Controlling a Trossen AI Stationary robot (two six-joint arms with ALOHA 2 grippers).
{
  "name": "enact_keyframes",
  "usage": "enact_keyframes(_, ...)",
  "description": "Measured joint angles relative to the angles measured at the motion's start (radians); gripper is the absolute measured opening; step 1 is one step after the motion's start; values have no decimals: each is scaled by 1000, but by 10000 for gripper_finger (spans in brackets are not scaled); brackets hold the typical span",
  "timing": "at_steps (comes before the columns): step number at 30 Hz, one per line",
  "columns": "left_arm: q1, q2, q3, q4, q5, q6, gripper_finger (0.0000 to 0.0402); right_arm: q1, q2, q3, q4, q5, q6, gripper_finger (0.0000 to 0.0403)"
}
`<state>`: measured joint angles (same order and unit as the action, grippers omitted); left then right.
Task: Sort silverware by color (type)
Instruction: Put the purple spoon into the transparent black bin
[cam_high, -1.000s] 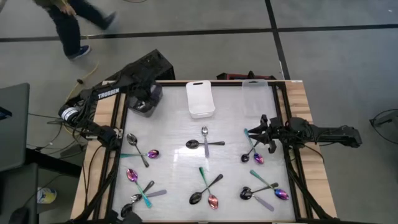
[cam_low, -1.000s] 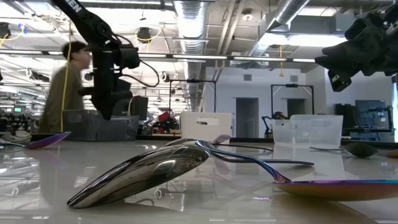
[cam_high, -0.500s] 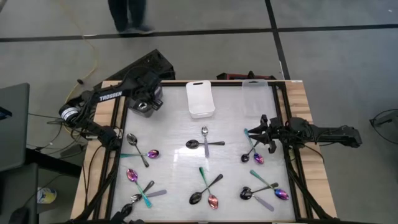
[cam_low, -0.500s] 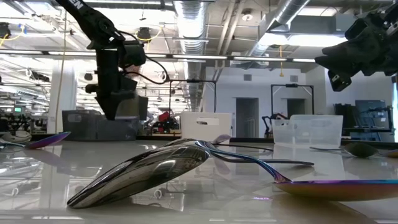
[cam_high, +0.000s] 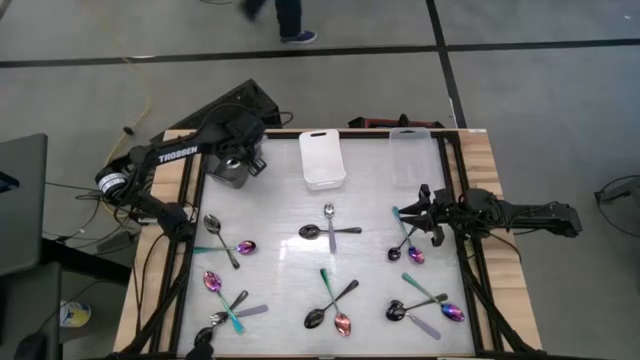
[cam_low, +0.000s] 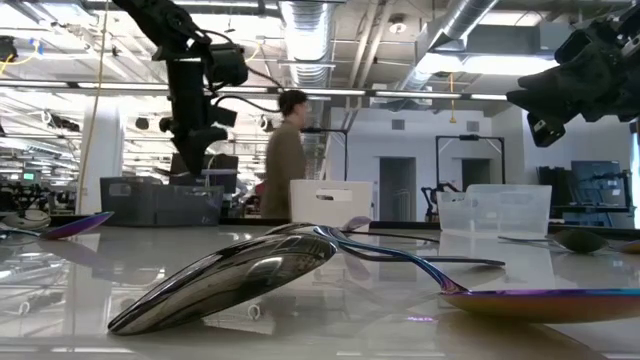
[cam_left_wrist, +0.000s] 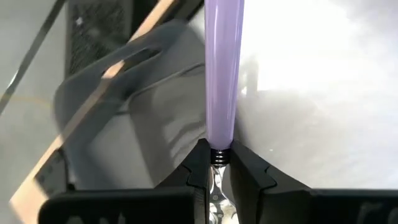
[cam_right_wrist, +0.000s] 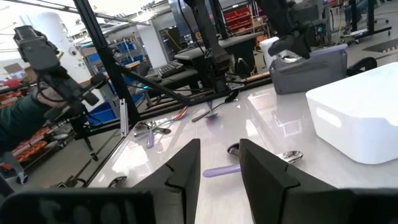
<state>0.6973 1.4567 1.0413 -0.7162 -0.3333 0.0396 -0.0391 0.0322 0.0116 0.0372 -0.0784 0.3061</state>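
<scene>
The left end effector (cam_high: 243, 158) hangs over the grey bin (cam_high: 228, 170) at the far left corner of the tabletop (cam_high: 370, 215), its fingers (cam_left_wrist: 198, 167) pinched shut on a spoon with a lilac handle (cam_left_wrist: 222, 68) — the handle points straight out from the jaws above the bin's rim. Compared with a second ago, this arm has swung a little farther toward the far edge, and in the low view it now stands taller over the grey bin (cam_low: 160, 203). The right end effector (cam_high: 428, 215) waits at the right side of the tabletop with its fingers (cam_right_wrist: 180, 171) part-way open and nothing between them, unmoved since the earlier frames.

The remaining silverware lies where it did: crossed clusters of silver, black and iridescent spoons — one pair at centre (cam_high: 328, 228), one beside the right arm (cam_high: 408, 243), others along the near edge (cam_high: 333, 305) and left side (cam_high: 226, 243). The white bin (cam_high: 322, 160) and clear bin (cam_high: 409, 152) sit on the far side. A person (cam_low: 286, 155) now walks past behind the tabletop, having crossed from the left.
</scene>
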Motion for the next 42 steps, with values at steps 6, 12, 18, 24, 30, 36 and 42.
enact_keyframes(6,-37,26,2,-30,40,-23,19,0,0,0,0,0,0,134)
enact_keyframes(12,-26,113,5,-65,-11,-39,19,0,0,0,-3,0,0,134)
enact_keyframes(18,-23,162,41,-64,-45,-24,19,0,0,1,-9,-1,0,134)
enact_keyframes(24,-16,164,88,-75,-59,-33,19,0,0,2,-13,-2,0,134)
enact_keyframes(30,28,164,105,-89,-70,-67,19,0,0,2,-15,-2,0,134)
enact_keyframes(36,86,165,104,-120,-31,-78,19,0,0,2,-20,-2,0,134)
enact_keyframes(42,110,165,104,-141,-73,-88,19,0,0,2,-25,-3,0,134)
